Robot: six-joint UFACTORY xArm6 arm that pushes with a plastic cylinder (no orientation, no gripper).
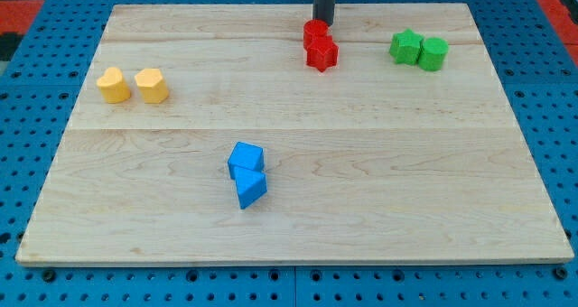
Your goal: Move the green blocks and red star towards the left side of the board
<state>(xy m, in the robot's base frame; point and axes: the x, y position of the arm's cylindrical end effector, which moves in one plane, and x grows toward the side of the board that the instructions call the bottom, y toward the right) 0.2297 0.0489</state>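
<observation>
Two green blocks sit at the view's upper right: a green star (406, 46) and a green cylinder-like block (433, 53), touching side by side. A red star (321, 53) lies near the top centre, touching a second red block (314, 32) just above it. My tip (323, 23) stands at the top centre, right beside the upper red block on its upper right, well to the left of the green blocks.
Two yellow blocks (114, 85) (152, 86) sit side by side at the view's left. Two blue blocks (245, 158) (251, 189) touch each other below centre. The wooden board (361, 208) rests on a blue pegboard surface.
</observation>
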